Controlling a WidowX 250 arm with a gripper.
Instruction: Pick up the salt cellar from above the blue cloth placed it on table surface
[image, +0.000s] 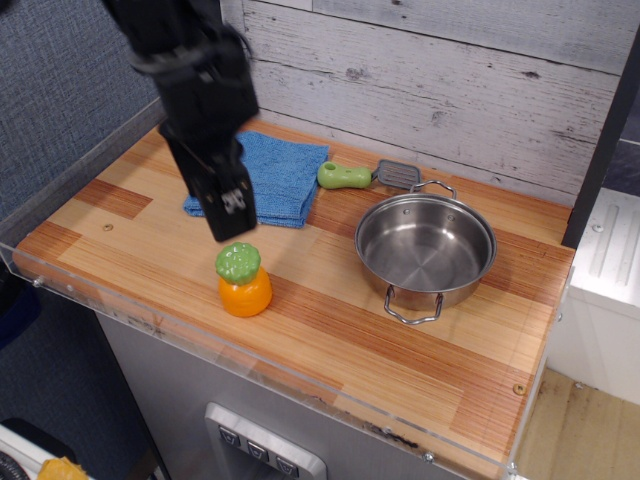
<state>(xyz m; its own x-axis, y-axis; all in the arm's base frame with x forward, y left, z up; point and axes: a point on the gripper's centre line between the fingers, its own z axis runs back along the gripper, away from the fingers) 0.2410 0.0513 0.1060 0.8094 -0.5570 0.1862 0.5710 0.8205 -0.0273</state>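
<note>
The salt cellar (244, 282), orange with a bumpy green cap, stands upright on the wooden table surface (330, 320) near the front left edge. The blue cloth (272, 178) lies flat behind it near the back wall, partly hidden by the arm. My gripper (229, 214) hangs above and slightly behind the salt cellar, clear of it and holding nothing. Its fingers are blurred and seen edge-on, so I cannot tell how far apart they stand.
A steel pot (425, 250) with two wire handles stands at the right. A green-handled grey spatula (365, 176) lies by the back wall next to the cloth. A clear acrylic edge (120, 310) runs along the table's front.
</note>
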